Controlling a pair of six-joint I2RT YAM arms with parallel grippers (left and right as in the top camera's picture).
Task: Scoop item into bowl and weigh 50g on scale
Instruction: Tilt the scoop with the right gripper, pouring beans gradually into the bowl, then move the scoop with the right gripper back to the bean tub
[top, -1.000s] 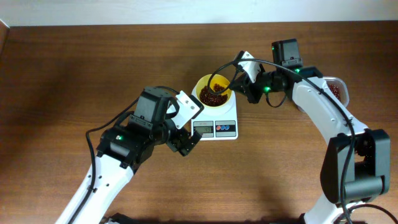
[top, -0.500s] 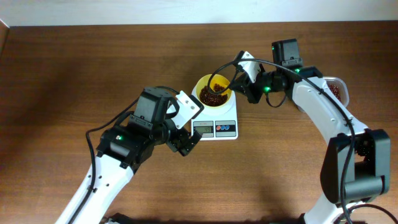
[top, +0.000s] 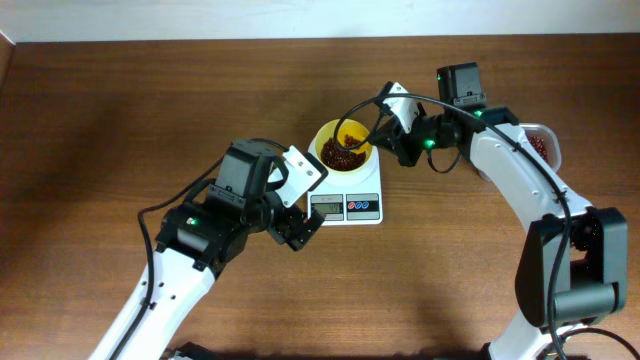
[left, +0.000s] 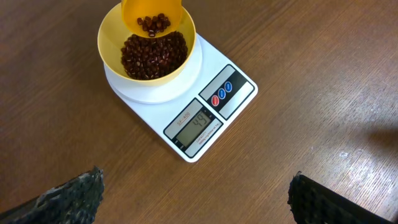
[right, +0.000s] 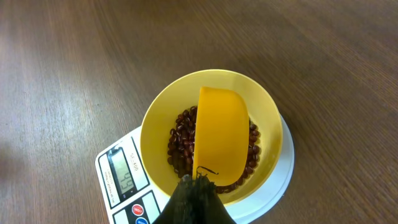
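The pale yellow bowl (top: 342, 147) stands on the white scale (top: 350, 206) and holds a heap of dark reddish-brown beans (left: 152, 56). The display (left: 198, 122) reads 49. My right gripper (right: 198, 186) is shut on the handle of a bright yellow scoop (right: 221, 134). It holds the scoop tilted over the bowl's far side with a few beans in it (left: 153, 23). My left gripper (left: 196, 180) hangs open over bare table in front of the scale, with nothing between its fingers (left: 68, 199).
A clear container (top: 541, 146) with more beans sits at the right edge, behind the right arm. The left arm (top: 215, 215) lies to the left of the scale. Brown wooden table surrounds the scale.
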